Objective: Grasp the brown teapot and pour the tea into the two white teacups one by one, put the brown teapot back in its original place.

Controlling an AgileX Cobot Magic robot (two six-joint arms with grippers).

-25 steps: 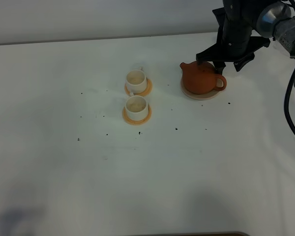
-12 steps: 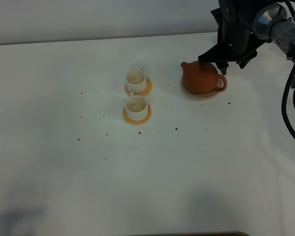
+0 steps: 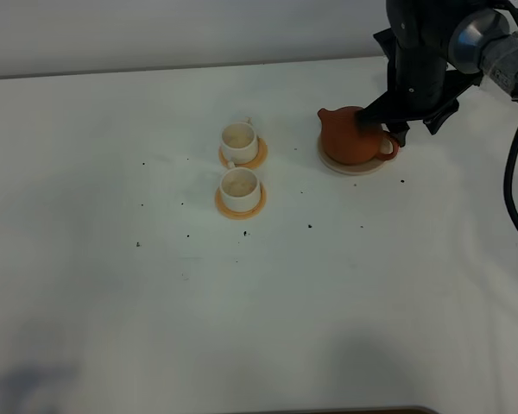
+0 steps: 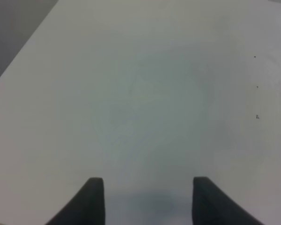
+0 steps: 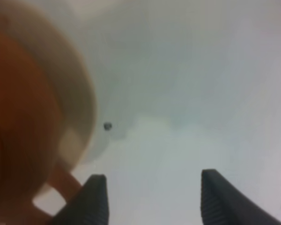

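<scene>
One teapot [image 3: 345,140], two teacups [image 3: 239,139] [image 3: 240,185], three saucers [image 3: 355,169] [image 3: 260,159] [image 3: 221,205]

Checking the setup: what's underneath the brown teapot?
A pale beige saucer sits under the brown teapot. Only its rim shows around the pot; its middle is covered.

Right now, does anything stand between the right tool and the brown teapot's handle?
Nothing visible does. The open right tool hangs just beside the brown teapot and its loop handle. Only bare table shows there, with one dark speck nearby.
</scene>
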